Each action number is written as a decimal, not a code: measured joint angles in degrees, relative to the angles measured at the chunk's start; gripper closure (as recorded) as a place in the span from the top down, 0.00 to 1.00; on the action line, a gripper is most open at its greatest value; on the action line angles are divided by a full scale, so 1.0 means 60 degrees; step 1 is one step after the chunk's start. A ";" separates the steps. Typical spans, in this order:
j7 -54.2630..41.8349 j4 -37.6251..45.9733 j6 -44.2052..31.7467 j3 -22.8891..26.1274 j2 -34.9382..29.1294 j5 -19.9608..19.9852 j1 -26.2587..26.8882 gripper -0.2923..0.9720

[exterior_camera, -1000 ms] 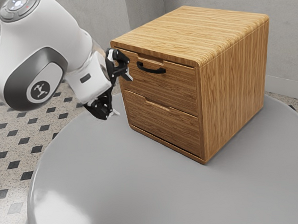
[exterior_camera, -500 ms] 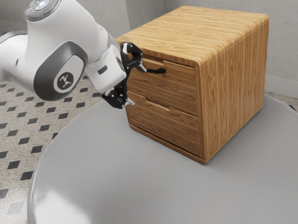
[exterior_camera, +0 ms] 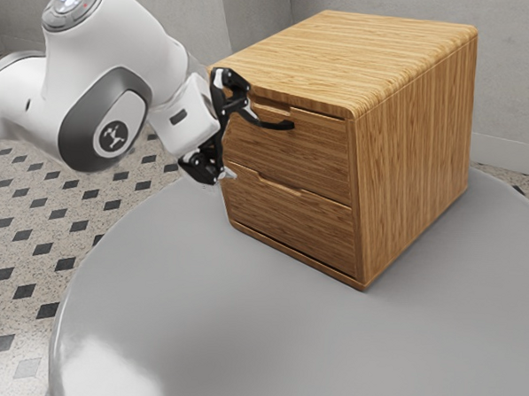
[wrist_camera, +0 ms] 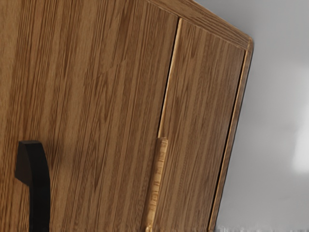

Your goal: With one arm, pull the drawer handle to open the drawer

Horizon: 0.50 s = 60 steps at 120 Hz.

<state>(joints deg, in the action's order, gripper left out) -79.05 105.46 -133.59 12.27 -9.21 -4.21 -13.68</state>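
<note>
- A wooden cabinet [exterior_camera: 400,143] is set on the round grey table [exterior_camera: 239,339], toward the table's far edge, with two drawers stacked in its front.
- The top drawer [exterior_camera: 302,160] is seen with its front flush with the cabinet's front (no gap is shown along its edges), so it is shut.
- The black handle [exterior_camera: 270,124] is fixed close under the top edge of that drawer front, about midway along its width.
- The arm [exterior_camera: 100,110] is brought in from the exterior view's left, and the gripper [exterior_camera: 229,141] is held at the cabinet's front corner on that side.
- Its two black fingers [exterior_camera: 236,101] are spread well apart, and nothing is clamped between them. The upper one is placed just beside the handle's near end, though whether it touches cannot be told. The other is level with the seam between the drawers.
- In the wrist view, the lower drawer [wrist_camera: 203,121] is shown beyond that seam, likewise flush.
</note>
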 joint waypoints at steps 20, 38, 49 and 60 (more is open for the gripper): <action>-0.0034 -0.0259 0.0001 -0.0050 0.0256 -0.0012 -0.0008 0.77; -0.0056 -0.0340 0.0001 -0.0053 0.0573 -0.0023 0.0001 0.77; -0.0066 -0.0368 -0.0003 -0.0053 0.0683 -0.0027 -0.0006 0.77; -0.0074 -0.0386 -0.0006 -0.0053 0.0712 -0.0022 -0.0002 0.77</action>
<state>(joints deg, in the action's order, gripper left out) -79.50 103.14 -133.63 11.95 -4.93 -4.35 -13.70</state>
